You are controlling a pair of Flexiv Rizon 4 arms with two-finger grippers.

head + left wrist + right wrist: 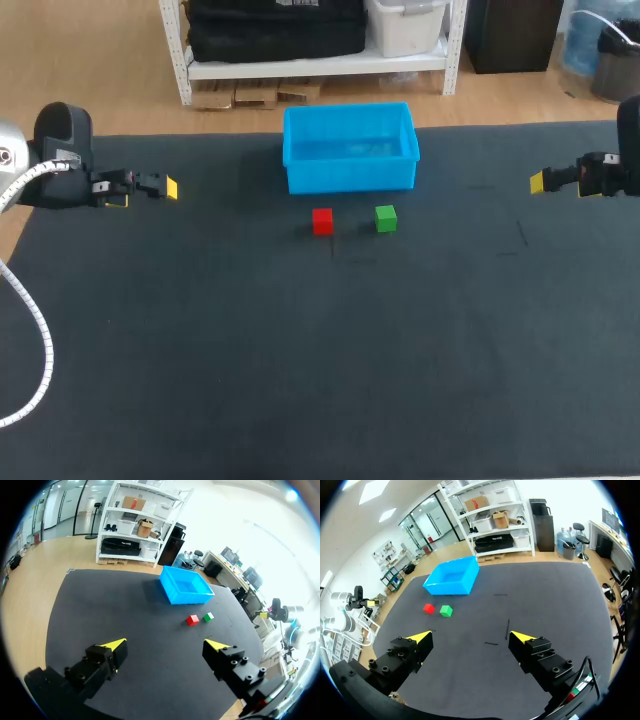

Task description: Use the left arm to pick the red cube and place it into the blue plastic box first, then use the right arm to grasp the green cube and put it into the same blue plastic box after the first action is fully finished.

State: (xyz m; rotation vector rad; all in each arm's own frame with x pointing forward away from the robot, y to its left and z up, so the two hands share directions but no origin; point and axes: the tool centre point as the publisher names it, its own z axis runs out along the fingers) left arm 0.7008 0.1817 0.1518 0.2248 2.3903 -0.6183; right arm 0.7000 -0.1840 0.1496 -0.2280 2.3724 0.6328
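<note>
blue box (pixel 350 177) long axis left-right | left tool (pixel 166 644) wide | right tool (pixel 472 636) wide

We see a dark cloth-covered table (pixel 200 350). An open blue plastic box (pixel 350 177) sits mid-far edge, with a small red cube (pixel 322 221) and a small green cube (pixel 386 218) side by side nearer us.

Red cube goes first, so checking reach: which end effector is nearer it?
Left. The left end effector sits left of the red cube; the right end effector is farther, beyond the green cube.
</note>
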